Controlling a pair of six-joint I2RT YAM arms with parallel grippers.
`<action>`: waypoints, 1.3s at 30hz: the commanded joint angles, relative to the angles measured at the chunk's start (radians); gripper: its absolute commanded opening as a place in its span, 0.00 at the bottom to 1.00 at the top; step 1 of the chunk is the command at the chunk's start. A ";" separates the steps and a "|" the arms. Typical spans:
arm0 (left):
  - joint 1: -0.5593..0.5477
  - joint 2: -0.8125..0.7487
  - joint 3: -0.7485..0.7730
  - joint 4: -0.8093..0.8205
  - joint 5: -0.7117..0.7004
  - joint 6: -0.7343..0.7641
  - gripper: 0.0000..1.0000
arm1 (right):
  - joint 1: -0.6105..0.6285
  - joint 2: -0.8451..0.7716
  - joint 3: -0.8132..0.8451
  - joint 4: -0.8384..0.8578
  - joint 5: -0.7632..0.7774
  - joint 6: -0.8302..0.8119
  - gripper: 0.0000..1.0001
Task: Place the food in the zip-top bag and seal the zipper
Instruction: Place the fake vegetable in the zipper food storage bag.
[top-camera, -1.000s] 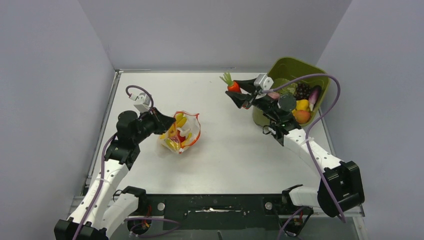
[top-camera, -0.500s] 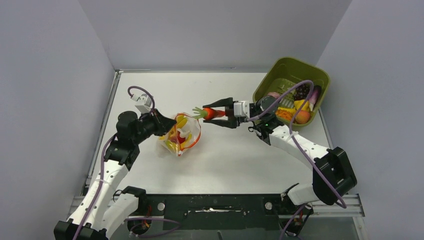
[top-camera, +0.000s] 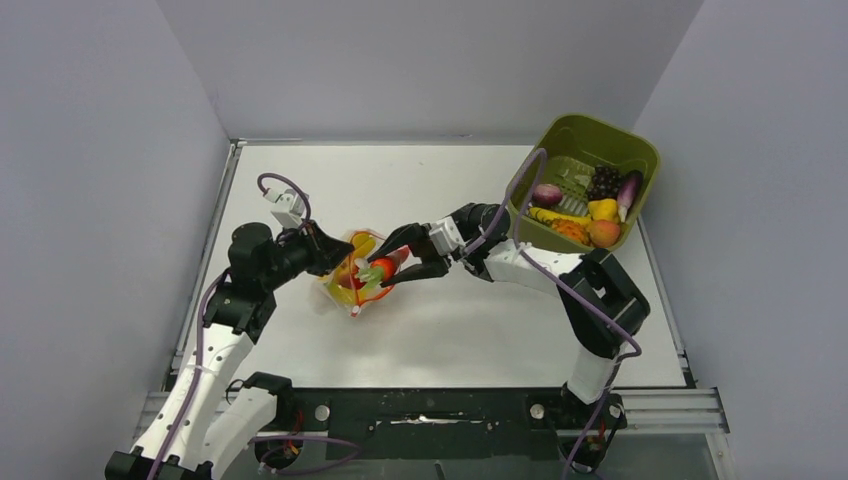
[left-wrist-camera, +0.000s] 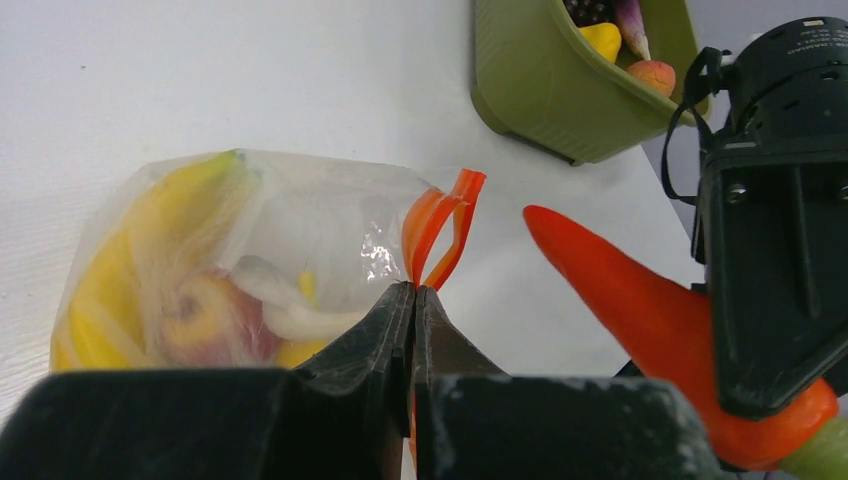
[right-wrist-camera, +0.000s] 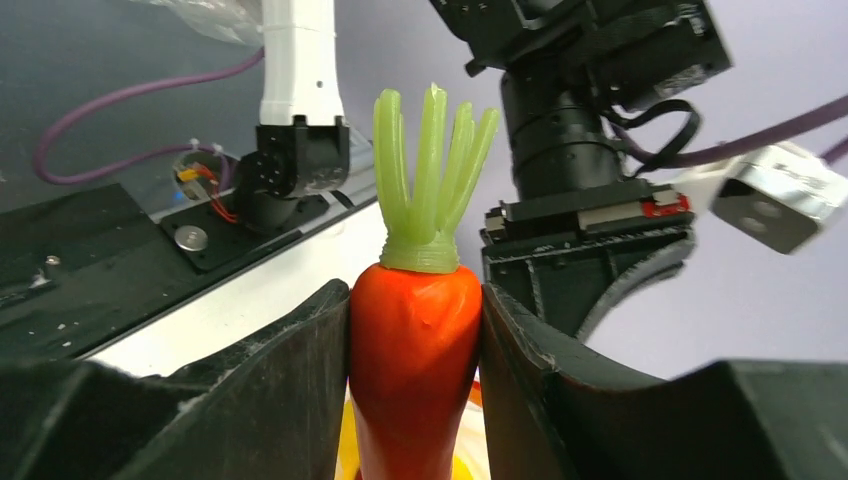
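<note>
The zip-top bag (top-camera: 350, 283) lies left of centre, holding yellow bananas, a red fruit and a white piece (left-wrist-camera: 200, 290). My left gripper (top-camera: 334, 260) is shut on the bag's mouth edge, pinching the orange-red zipper (left-wrist-camera: 440, 225) between its fingertips (left-wrist-camera: 413, 292). My right gripper (top-camera: 386, 264) is shut on an orange carrot (top-camera: 393, 257) with a green top (right-wrist-camera: 430, 170) and holds it at the bag's mouth, green end toward the left gripper. The carrot also shows in the left wrist view (left-wrist-camera: 640, 310) and between the right fingers (right-wrist-camera: 415, 370).
An olive-green bin (top-camera: 560, 143) stands at the back right with an eggplant, dark grapes, a yellow piece and a peach (top-camera: 603, 233) inside. It also shows in the left wrist view (left-wrist-camera: 540, 90). Grey walls close the table on three sides.
My right gripper has carried the carrot from beside the bin leftward across the table and down to the bag's mouth. The left gripper has stayed shut on the bag.
</note>
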 joint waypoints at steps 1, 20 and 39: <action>0.007 -0.008 0.051 0.020 0.053 0.017 0.00 | 0.050 0.061 0.090 0.319 -0.077 0.193 0.33; 0.009 -0.025 0.076 -0.022 0.090 0.020 0.00 | 0.042 0.317 0.270 0.208 -0.054 0.144 0.32; 0.013 -0.002 0.109 -0.054 0.101 0.006 0.00 | -0.038 0.433 0.264 0.210 0.004 0.126 0.45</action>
